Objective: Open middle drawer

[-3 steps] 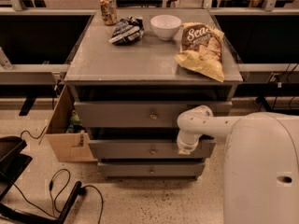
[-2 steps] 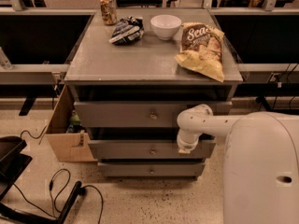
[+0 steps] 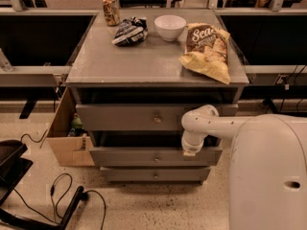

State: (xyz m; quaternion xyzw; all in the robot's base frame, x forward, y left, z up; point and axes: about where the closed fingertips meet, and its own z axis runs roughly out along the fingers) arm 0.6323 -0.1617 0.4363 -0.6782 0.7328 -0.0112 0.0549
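The middle drawer (image 3: 124, 156) is the medium-height grey front panel between the taller top drawer (image 3: 115, 117) and the narrow bottom drawer (image 3: 129, 174). Its small round knob (image 3: 157, 158) sits at the centre. Its front stands a little forward of the bottom drawer's, with a dark gap above it. My white arm reaches in from the right and bends down. My gripper (image 3: 191, 151) is at the drawer's top edge, right of the knob, and is mostly hidden behind the wrist.
On the cabinet top (image 3: 144, 61) lie a can (image 3: 111, 9), a dark snack bag (image 3: 129, 31), a white bowl (image 3: 170, 27) and a chip bag (image 3: 207, 49). A cardboard box (image 3: 67, 140) stands against the cabinet's left side. Cables (image 3: 62, 195) lie on the floor at the left.
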